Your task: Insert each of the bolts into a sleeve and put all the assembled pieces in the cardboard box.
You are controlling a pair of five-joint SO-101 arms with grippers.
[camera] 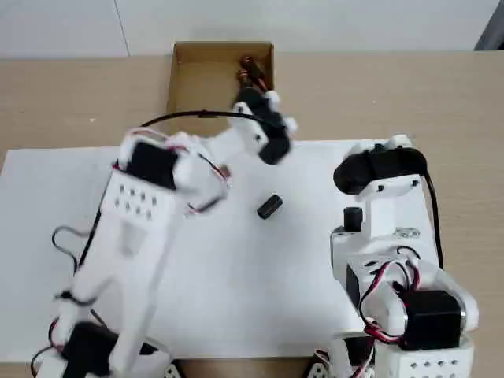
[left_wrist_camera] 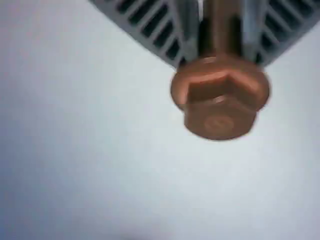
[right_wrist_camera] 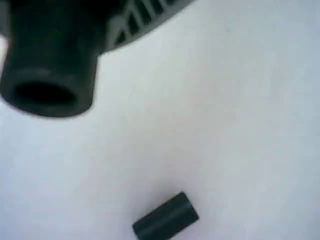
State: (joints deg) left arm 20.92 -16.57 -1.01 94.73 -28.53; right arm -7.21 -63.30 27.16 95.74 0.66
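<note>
Left wrist view, left claw (left_wrist_camera: 220, 52) pinching bolt (left_wrist_camera: 220, 100), top cut off, right claw (right_wrist_camera: 65, 35) pinching sleeve (right_wrist_camera: 47, 82).

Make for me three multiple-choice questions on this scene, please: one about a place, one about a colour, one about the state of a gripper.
1. Where does the loose sleeve lie?
A in the cardboard box
B on the white sheet
C on the floor

2. What colour is the bolt in the left gripper?
A copper
B blue
C green

3. The right gripper is
A open and empty
B shut on a sleeve
C shut on a bolt

Key:
1 B: the high view shows it on the sheet between the arms, outside the cardboard box.
2 A: the left wrist view shows its copper hexagonal head.
3 B: the right wrist view shows a black tube between its fingers.
</note>
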